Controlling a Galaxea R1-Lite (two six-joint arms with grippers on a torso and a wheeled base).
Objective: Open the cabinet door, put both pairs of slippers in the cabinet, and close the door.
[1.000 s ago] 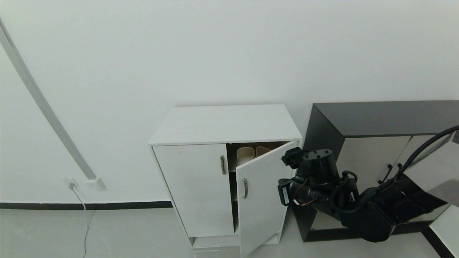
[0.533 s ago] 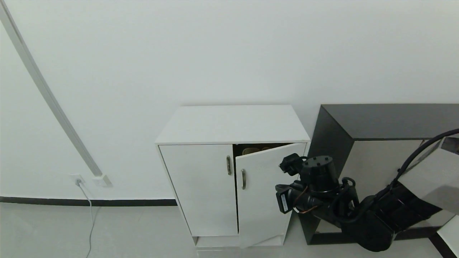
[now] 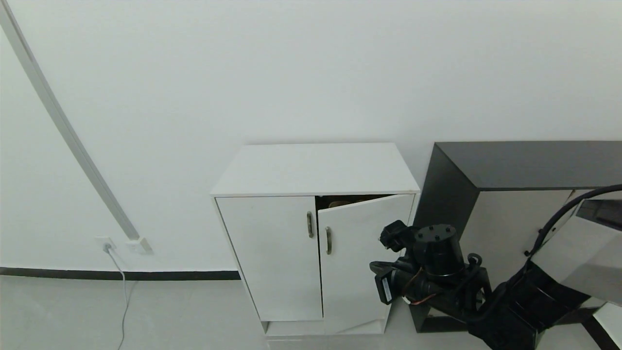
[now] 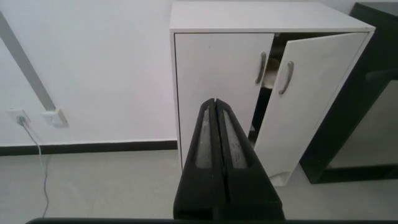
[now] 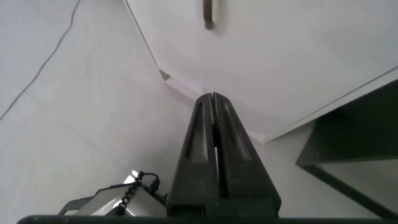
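The white cabinet [image 3: 316,167] stands against the wall. Its left door [image 3: 267,253] is shut and its right door [image 3: 357,257] hangs slightly ajar, with a narrow gap along the top and the handle side. A sliver of beige slippers [image 3: 338,203] shows through that gap on the top shelf. My right gripper [image 5: 213,96] is shut and empty, its tip close to the face of the right door, below the handle [image 5: 208,14]. My left gripper [image 4: 215,102] is shut and empty too, held back from the cabinet [image 4: 267,15] and facing its doors.
A dark cabinet [image 3: 525,160] with light-coloured fronts stands right beside the white one. On the left wall there is a socket with a cable [image 3: 106,243] and a slanted conduit [image 3: 63,126]. Bare floor lies left of the cabinet.
The right door has swung from well open to nearly shut, hiding most of the slippers. My right arm followed it, then dropped lower. The head camera shifted slightly early on.
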